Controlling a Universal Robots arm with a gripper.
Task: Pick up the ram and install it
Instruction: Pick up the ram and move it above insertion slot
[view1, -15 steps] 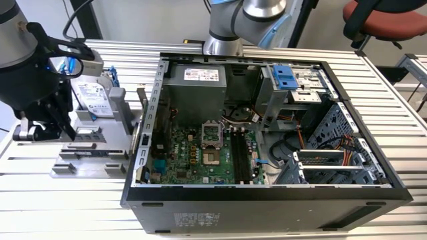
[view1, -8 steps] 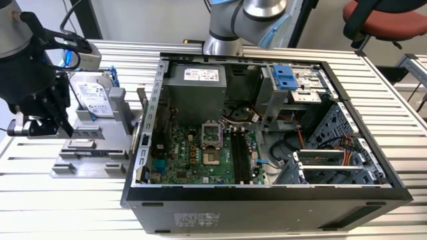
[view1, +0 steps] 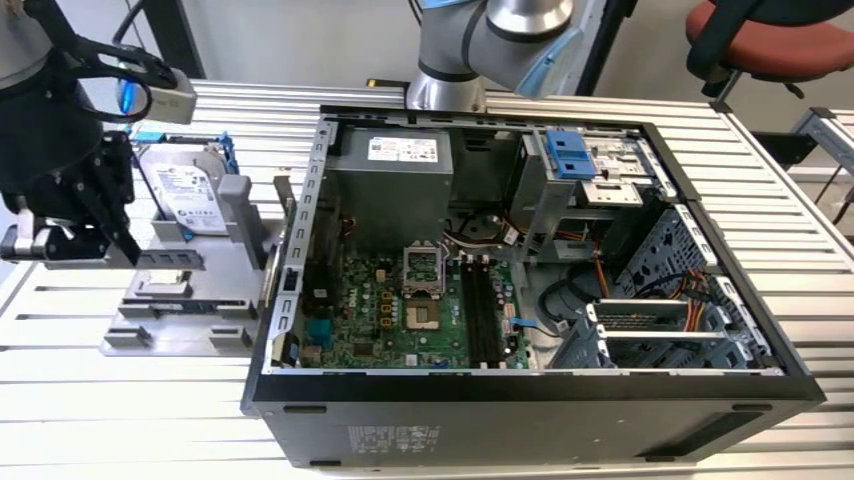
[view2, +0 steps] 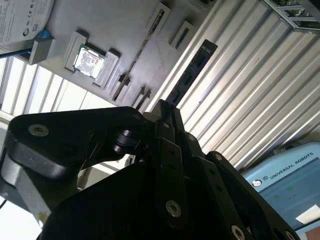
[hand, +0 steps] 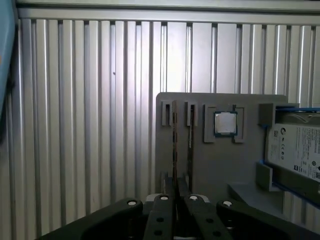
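Ribbed aluminium slats form the desk (view1: 120, 420), with a red chair (view1: 787, 40) pushed back at the upper right of the exterior view. An open computer case (view1: 534, 395) takes up the middle of that frame. Its green motherboard (view1: 387, 310) faces up, and long black memory slots (view1: 483, 310) run beside the processor socket. The arm's base (view1: 461, 50) stands behind the case.

At the exterior view's left, outside the case, sits a grey holder (view1: 187, 330). A silver hard drive (view1: 187, 195) in a blue bracket stands at its far end. The black gripper (view1: 118, 240) hangs above that holder, on the side away from the case.

In the second wrist view the jaws are clenched on the ram (view2: 192, 70) near its middle. The dark stick juts out from the closed tips, above the holder.

In the first wrist view the ram (hand: 175, 150) shows edge-on as a thin dark line rising from the gripper. Behind it are the holder's narrow slots and the small square processor (hand: 225, 123) in its recess.
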